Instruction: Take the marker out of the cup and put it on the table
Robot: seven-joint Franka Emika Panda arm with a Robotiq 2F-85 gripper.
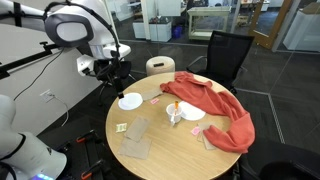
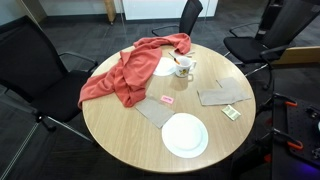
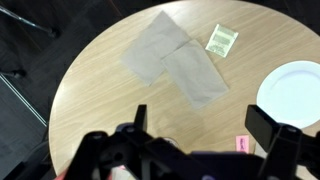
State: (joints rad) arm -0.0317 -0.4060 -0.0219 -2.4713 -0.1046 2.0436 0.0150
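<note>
Round light-wood table (image 2: pixel 120 130); small pale cup (image 2: pixel 183 68) beside crumpled red cloth (image 2: pixel 125 72).

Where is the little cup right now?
In an exterior view the cup stands on the table beside the red cloth, next to a white plate.

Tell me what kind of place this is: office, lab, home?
Probably an office meeting area. A round wood table is ringed by black swivel chairs, and what look like glass partitions stand behind it in an exterior view.
</note>
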